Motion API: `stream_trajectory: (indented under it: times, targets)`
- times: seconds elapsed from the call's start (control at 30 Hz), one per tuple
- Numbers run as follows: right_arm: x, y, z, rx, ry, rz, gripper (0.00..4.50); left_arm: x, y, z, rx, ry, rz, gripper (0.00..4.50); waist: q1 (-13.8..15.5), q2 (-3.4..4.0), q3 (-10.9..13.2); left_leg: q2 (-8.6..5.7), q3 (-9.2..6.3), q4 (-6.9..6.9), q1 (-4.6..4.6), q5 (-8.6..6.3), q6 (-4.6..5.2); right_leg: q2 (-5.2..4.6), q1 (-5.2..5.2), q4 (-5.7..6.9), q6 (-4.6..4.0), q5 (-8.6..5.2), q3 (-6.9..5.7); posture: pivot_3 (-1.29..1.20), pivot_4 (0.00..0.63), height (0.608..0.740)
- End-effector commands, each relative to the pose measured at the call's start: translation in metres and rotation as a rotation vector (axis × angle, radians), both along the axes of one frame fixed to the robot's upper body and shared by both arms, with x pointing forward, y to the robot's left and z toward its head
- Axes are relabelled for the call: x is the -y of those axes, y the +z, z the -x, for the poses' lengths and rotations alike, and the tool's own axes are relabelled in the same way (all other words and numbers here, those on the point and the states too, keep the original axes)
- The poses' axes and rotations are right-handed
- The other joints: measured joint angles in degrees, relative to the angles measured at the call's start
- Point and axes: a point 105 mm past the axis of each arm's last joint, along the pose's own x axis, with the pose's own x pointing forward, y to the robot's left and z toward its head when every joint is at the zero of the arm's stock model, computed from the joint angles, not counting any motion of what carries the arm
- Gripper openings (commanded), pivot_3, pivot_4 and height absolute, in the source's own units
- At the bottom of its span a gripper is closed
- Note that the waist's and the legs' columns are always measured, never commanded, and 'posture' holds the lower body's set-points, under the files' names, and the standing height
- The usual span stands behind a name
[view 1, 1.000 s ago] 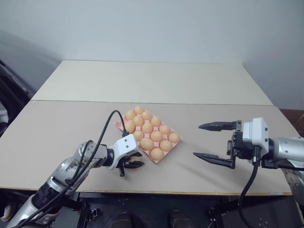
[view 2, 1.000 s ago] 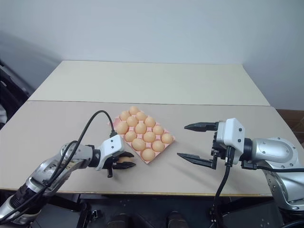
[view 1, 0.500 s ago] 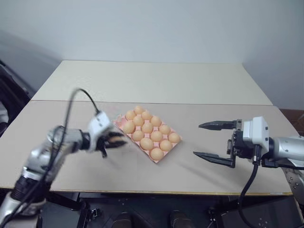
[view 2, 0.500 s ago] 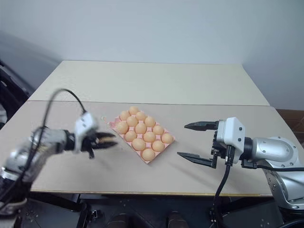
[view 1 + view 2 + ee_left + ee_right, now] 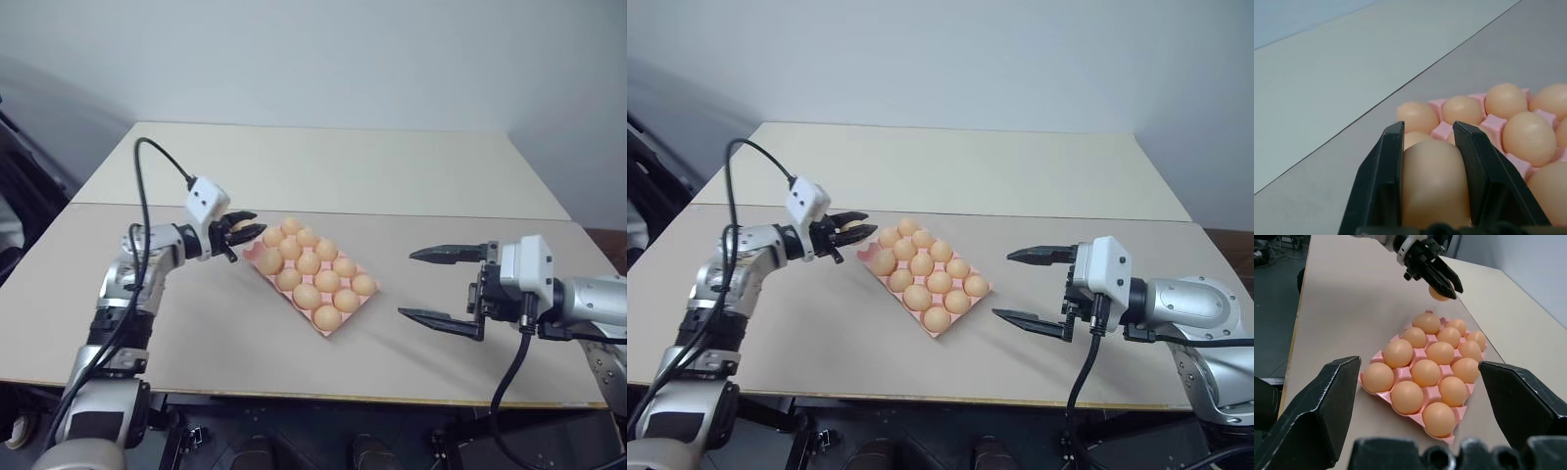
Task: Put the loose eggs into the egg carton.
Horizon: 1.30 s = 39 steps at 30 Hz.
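The table (image 5: 323,181) is the biggest thing here, two pale tops butted together with a seam running left to right just beyond the carton, and a plain light wall behind.

On the nearer top, about the middle, sits the egg carton (image 5: 253,253), pink and lidless, set at a slant so one corner points to the far left and the opposite one toward the near right. Tan eggs (image 5: 316,272) fill its cups; I count fourteen seated, with the cup at the far-left corner showing bare pink.

The right end effector (image 5: 446,286) hangs above the table to the right of the carton, well apart from it, pointing left at it. Its two black fingers stand spread wide, one above the other, with nothing between them.

The left end effector (image 5: 247,231) is raised just beside the carton's far-left corner, pointing right toward it. Its fingers are drawn in narrow and clamped on a single loose egg (image 5: 1434,183). In the left wrist view that egg fills the gap between the two black fingers (image 5: 1378,186), pressed on both sides, with the carton's pink ridges and seated eggs just past the tips. From the right wrist view the held egg sits clear above the table, beyond the carton's far corner.
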Motion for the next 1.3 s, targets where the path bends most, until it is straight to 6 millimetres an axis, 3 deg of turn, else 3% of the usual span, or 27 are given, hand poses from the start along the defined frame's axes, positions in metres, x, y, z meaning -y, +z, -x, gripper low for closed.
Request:
stream_trajectory:
  times: [0.03, 0.2, 0.53, 0.83, 1.07, 1.3]
  targets:
    - [0.001, 0.011, 0.004, 0.063, -0.009, 0.006, 4.5, 0.001, 0.004, -0.007, 0.032, 0.005, -0.033, 1.35, -0.2, 0.0, 0.0, 0.0, 0.0, 0.0, 0.0, 0.0, 0.0, 0.0, 0.0, 0.01, 0.0, 0.0, 0.0, 0.0, 0.15, 0.74]
    - [0.002, 0.011, 0.006, 0.065, -0.023, 0.004, 4.5, 0.0, 0.0, -0.005, 0.009, -0.004, -0.035, 1.35, -0.4, 0.0, 0.0, 0.0, -0.02, 0.0, -0.1, 0.0, 0.0, -0.01, -0.08, 0.02, 0.01, 0.0, 0.0, 0.0, 0.15, 0.74]
    - [0.001, 0.012, 0.004, 0.071, -0.028, -0.001, 4.5, -0.004, 0.009, -0.001, 0.012, 0.001, -0.024, 4.48, -0.4, 0.0, 0.0, 0.0, -0.04, 0.01, -0.1, 0.0, 0.0, 0.0, -0.07, 0.02, 0.01, 0.0, -0.02, 0.0, 0.15, 0.74]
    - [0.0, 0.01, 0.003, 0.067, -0.018, -0.003, 4.5, -0.035, 0.038, 0.021, 0.057, 0.011, 0.016, 4.48, -1.1, 0.0, 0.0, 0.01, -0.04, 0.01, -0.08, 0.0, 0.0, 0.0, -0.08, 0.04, 0.01, 0.0, -0.01, 0.0, 0.15, 0.74]
    - [0.001, 0.01, -0.001, 0.056, 0.001, -0.009, 4.5, -0.078, 0.056, 0.076, 0.101, -0.053, -0.064, 4.48, -1.2, 0.01, 0.0, 0.04, -0.03, -0.01, -0.08, 0.0, 0.0, 0.0, -0.12, 0.03, 0.01, 0.0, -0.01, 0.0, 0.15, 0.74]
    - [0.001, 0.009, -0.005, 0.032, 0.025, -0.023, 4.5, -0.094, 0.046, 0.127, 0.039, -0.065, -0.109, 4.48, -0.7, 0.02, 0.0, 0.06, 0.01, -0.03, -0.02, 0.0, 0.0, -0.02, -0.06, 0.02, 0.01, -0.01, -0.03, 0.0, 0.15, 0.74]
